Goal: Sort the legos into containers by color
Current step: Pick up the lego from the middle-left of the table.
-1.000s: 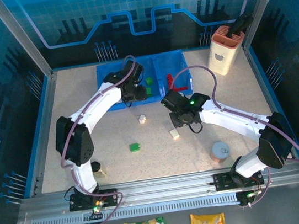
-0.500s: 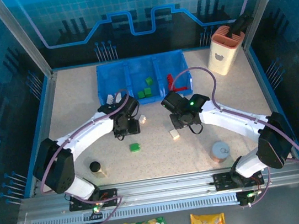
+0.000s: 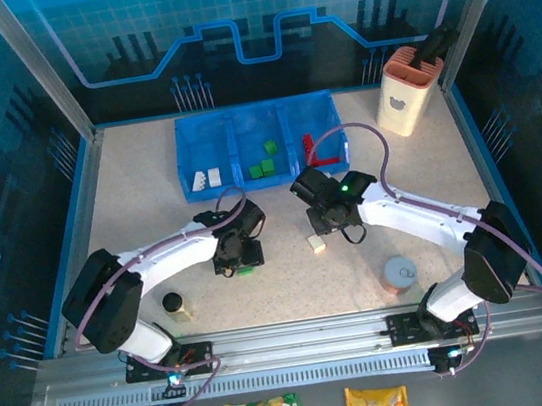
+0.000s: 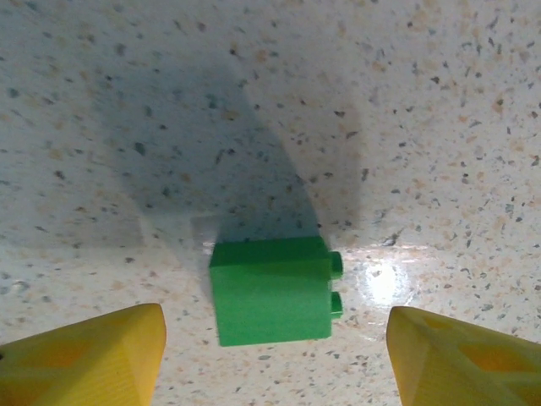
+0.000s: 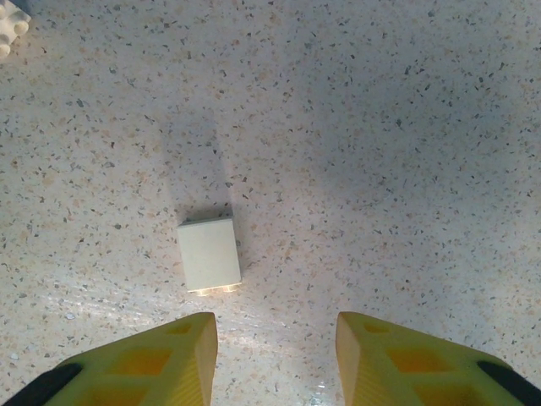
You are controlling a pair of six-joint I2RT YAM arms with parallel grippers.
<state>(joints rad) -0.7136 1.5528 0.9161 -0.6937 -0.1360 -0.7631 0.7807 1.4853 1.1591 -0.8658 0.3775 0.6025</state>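
Where the left gripper (image 4: 275,359) hangs: low over the speckled beige tabletop (image 4: 406,101), fingers pointing down.
Left jaws: set wide apart, clamped on nothing.
Small green plastic brick (image 4: 272,292): on the tabletop between the two yellow fingertips (image 4: 93,355), slightly ahead of their line and clear of both; its studs point toward the fingertip on the wrist view's right.
Right gripper (image 5: 275,359): well above the same tabletop, off to the left gripper's right in the top view.
Right jaws: parted by a narrow gap, nothing in it.
Small cream plastic brick (image 5: 209,255): flat on the tabletop just ahead of the right gripper's tips, toward the wrist view's left, touching neither.
White studded brick (image 5: 10,30): far ahead and to the left of the right gripper, well apart.
Low blue plastic three-compartment tray (image 3: 211,136): beyond both grippers; white pieces (image 3: 205,179) in its left compartment, green pieces (image 3: 264,164) in the middle, red pieces (image 3: 309,145) in the right.
Small black cylinder (image 3: 172,302): behind the left gripper, beside that arm's base.
Round silver can (image 3: 399,274): behind the right gripper, near that arm's base.
Peach-and-white rounded holder (image 3: 405,93): far beyond the right gripper, right of the tray.
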